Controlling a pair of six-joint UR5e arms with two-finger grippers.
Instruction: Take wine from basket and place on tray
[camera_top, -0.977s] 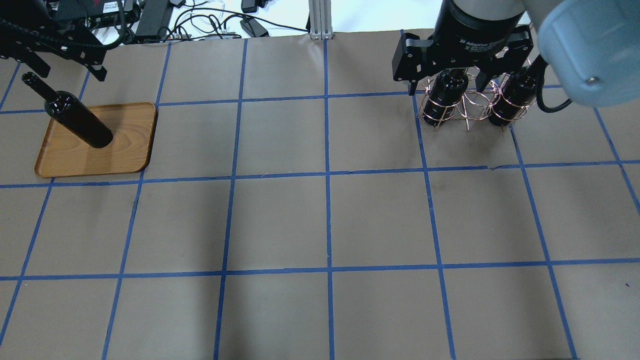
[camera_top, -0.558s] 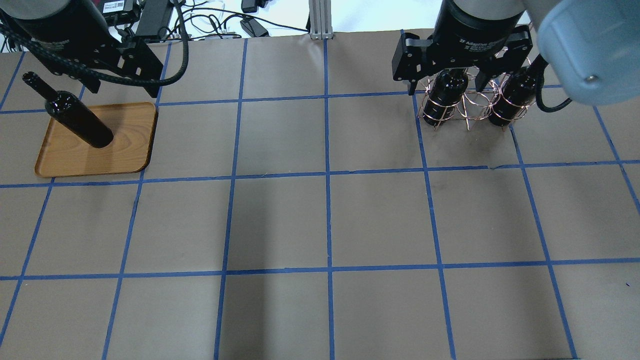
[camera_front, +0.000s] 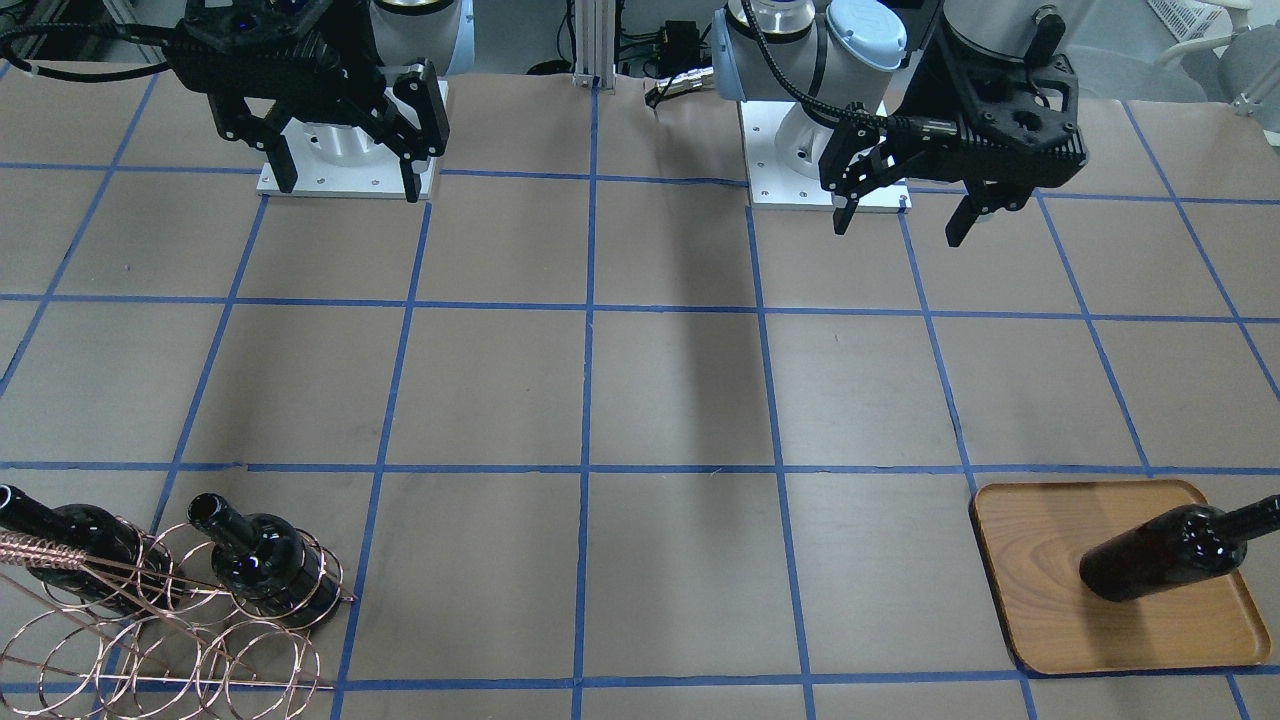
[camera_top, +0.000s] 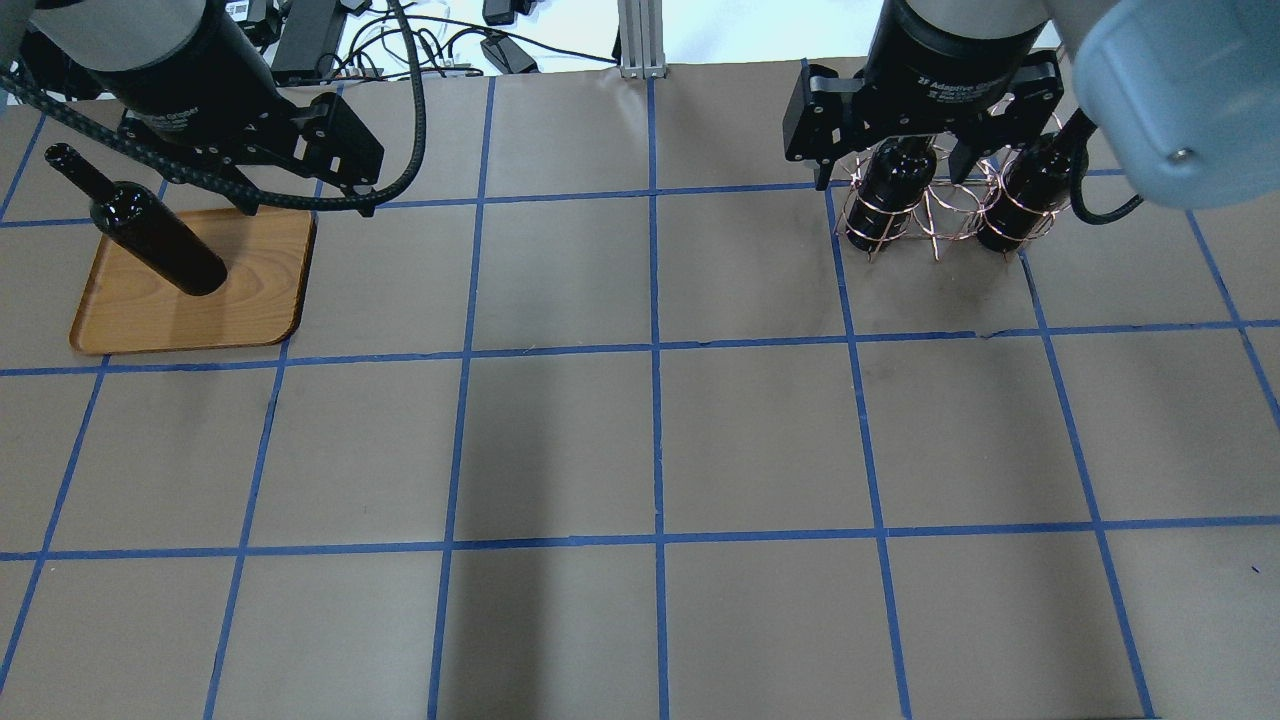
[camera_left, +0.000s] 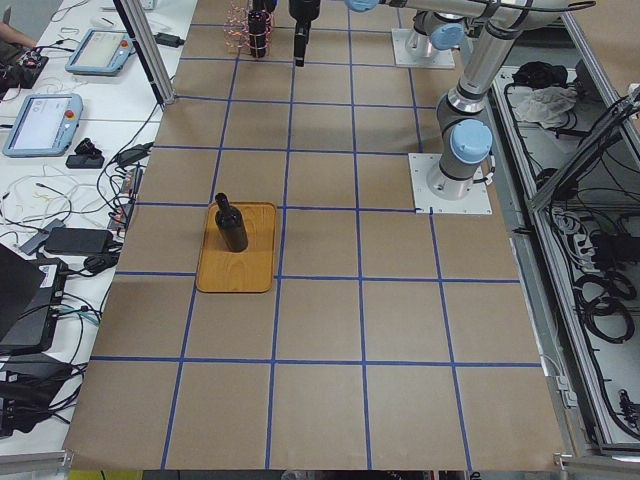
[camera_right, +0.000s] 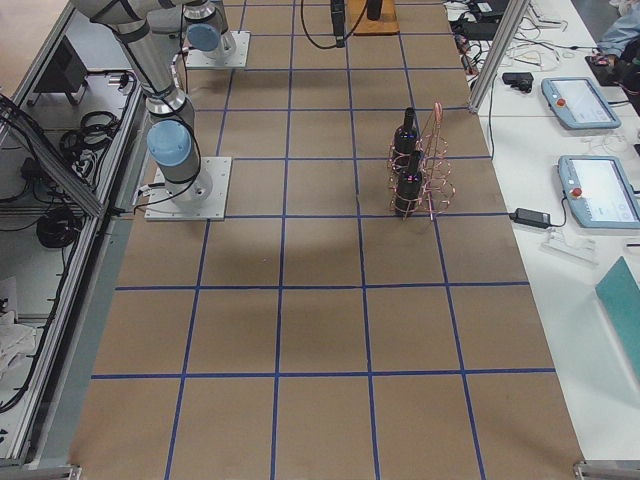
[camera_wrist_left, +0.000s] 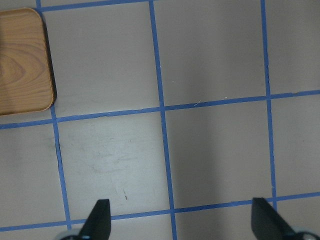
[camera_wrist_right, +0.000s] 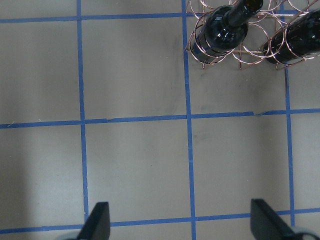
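Note:
One black wine bottle (camera_top: 150, 230) stands upright on the wooden tray (camera_top: 250, 290), also seen from the front (camera_front: 1160, 550) on the tray (camera_front: 1040, 560). Two more bottles (camera_top: 885, 190) (camera_top: 1025, 195) stand in the copper wire basket (camera_top: 935, 215), shown from the front as the basket (camera_front: 150, 640) with the bottles (camera_front: 260, 565) (camera_front: 70, 550). My left gripper (camera_front: 897, 215) is open and empty, high up, well back from the tray. My right gripper (camera_front: 347, 180) is open and empty, high up, well back from the basket. The right wrist view shows the basket (camera_wrist_right: 250, 55) ahead.
The brown paper-covered table (camera_top: 660, 440) carries a blue tape grid. Cables and power bricks (camera_top: 420, 45) lie past the far edge. An aluminium post (camera_top: 640, 35) stands at the far middle. The arm bases (camera_front: 345, 160) (camera_front: 825, 170) sit on white plates on the robot's side.
My left arm has swung right into the overhead view, away from the bottle on the tray. The right arm, the bottles and the basket have not moved.

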